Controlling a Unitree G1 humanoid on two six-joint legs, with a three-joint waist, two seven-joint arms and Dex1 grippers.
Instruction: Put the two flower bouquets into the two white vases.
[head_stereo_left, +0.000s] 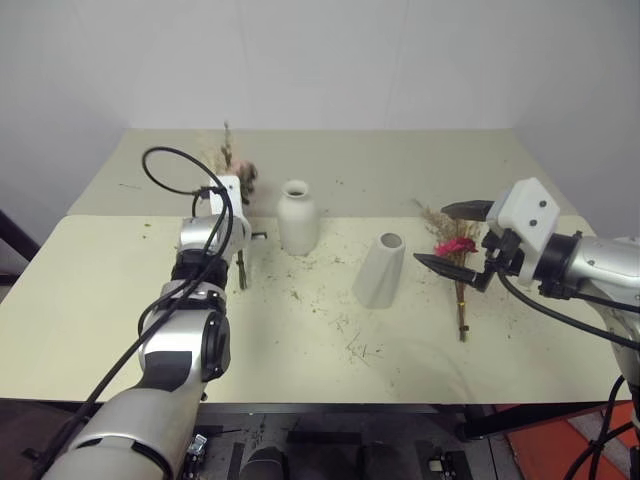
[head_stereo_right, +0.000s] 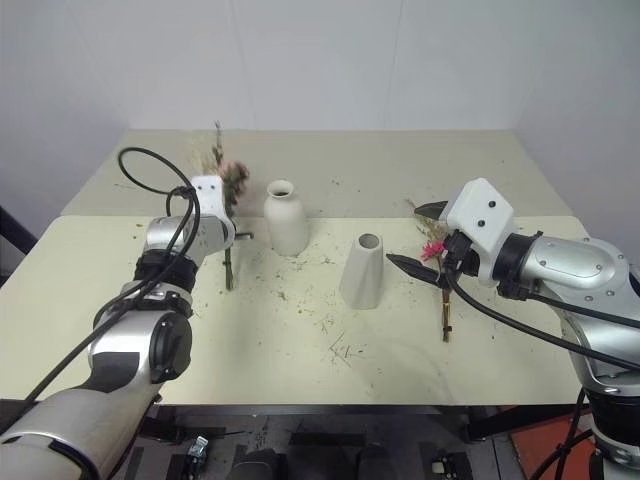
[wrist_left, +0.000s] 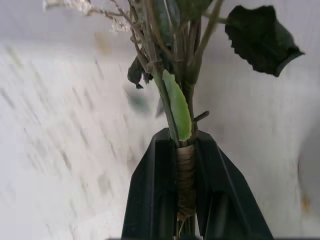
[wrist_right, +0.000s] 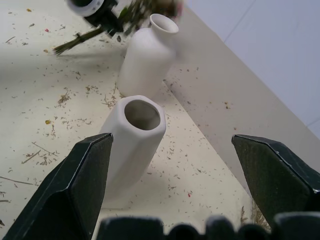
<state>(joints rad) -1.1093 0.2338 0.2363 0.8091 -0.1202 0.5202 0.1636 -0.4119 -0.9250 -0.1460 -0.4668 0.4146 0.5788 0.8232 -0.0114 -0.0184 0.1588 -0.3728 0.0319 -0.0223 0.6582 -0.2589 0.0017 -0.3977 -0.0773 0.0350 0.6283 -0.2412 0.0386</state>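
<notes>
- The left gripper (wrist_left: 185, 165) pinches the twine-wrapped stems of the pink rose bouquet (head_stereo_right: 226, 178), jaws pressed on the bundle. The bouquet leans well over, heads toward the tabletop's far edge and stem ends hanging down toward the tabletop (head_stereo_right: 300, 350).
- The bottle-shaped vase (head_stereo_right: 285, 218) stands just beside the held bunch, on the side toward the table's middle, with its narrow mouth open to the ceiling. The next move looks to turn on lifting the bunch high off the tabletop, still tilted.
- The right gripper (head_stereo_left: 458, 238) hovers with jaws spread wide and holds nothing, above the magenta daisy bouquet (head_stereo_left: 455, 247). That bouquet lies flat near the right edge, stems pointing toward the near edge.
- The cone vase (head_stereo_left: 380, 270) stands between the bottle vase and the daisy bunch, nearer the right arm.
</notes>
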